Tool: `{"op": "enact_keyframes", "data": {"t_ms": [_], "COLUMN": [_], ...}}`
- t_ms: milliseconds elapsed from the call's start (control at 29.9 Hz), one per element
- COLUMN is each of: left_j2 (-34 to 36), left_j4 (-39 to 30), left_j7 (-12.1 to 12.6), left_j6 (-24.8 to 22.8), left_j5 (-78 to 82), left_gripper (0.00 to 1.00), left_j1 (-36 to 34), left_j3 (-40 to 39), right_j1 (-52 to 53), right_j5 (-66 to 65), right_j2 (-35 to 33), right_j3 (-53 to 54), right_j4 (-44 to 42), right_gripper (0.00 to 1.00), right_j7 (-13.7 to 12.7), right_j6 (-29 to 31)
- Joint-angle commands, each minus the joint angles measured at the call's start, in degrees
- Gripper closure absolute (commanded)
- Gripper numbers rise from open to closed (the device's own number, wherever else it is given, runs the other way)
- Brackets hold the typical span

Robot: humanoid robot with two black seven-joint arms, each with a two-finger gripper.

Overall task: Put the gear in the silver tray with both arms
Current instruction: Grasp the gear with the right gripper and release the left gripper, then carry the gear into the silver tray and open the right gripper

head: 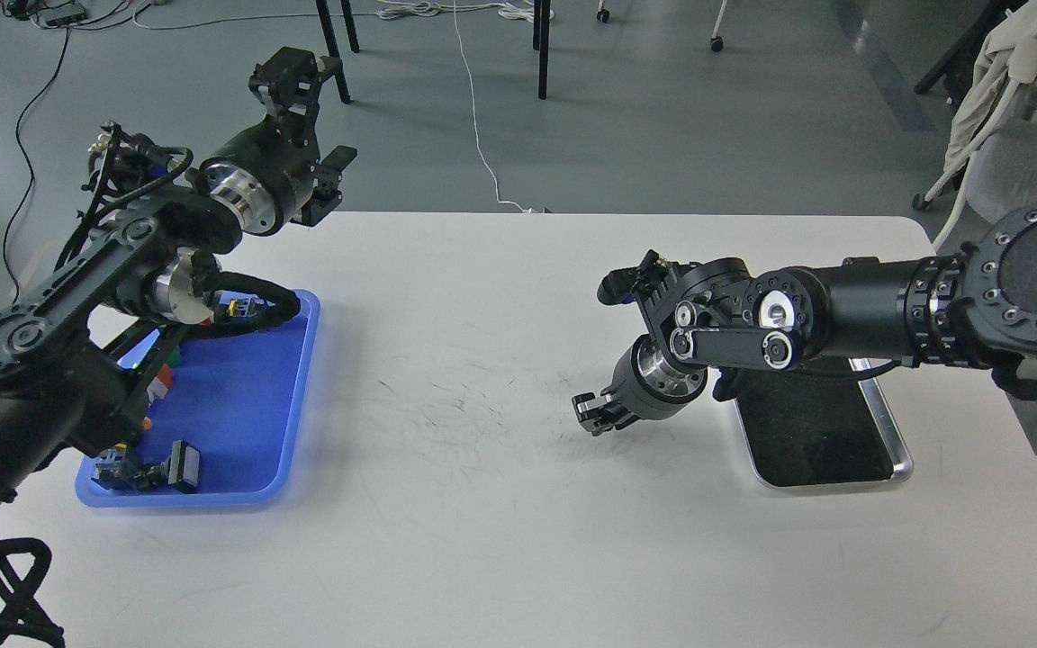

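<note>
I can read no brand, label or writing on anything here. My left pincer is raised past the table's far left corner, above the blue tray; its fingers stand wide apart and hold nothing. My right pincer hangs low over the middle of the white table, pointing down and to the left. It is small and dark from here, but its fingers are together; I cannot tell whether anything sits between them.

The silver tray lies flat on the right side of the table, just right of my right pincer and partly under my right forearm. Its long axis runs from near me to away from me, slightly slanted. Its dark bottom looks bare where I can see it. Small dark and coloured parts lie in the blue tray, too small to name.
</note>
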Motion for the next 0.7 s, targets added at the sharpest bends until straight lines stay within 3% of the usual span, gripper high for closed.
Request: {"op": "enact_keyframes", "data": {"t_ms": [0,134,401,669], "left_j2": [-0.12,-0.21,-0.29,-0.64], "left_j4": [0.09,0.09,0.18,0.44], "left_j7": [-0.01,-0.01,-0.01,0.07], "left_j6": [0.09,0.09,0.09,0.09], "left_j5": [0.0,0.0,0.79,0.88], "left_gripper": [0.02,0.02,0.02,0.02], "left_j1": [-0.04,-0.04,0.04,-0.04], "left_j3": [0.01,0.1,0.27,0.63], "right_j1": [2.56,3.28,0.39,-5.42], "right_j5": [0.34,-0.18,-8.17,-11.95], "right_j2": [0.0,0.0,-17.65,-22.76], "right_j3": [0.78,1.92,2.36,4.3], "right_j4": [0.38,3.45,5.04,5.13], "right_gripper": [0.98,0.98,0.98,0.98], "right_j7": [0.38,0.47,0.99,1.08], "right_j6": [0.0,0.0,0.0,0.0]}}
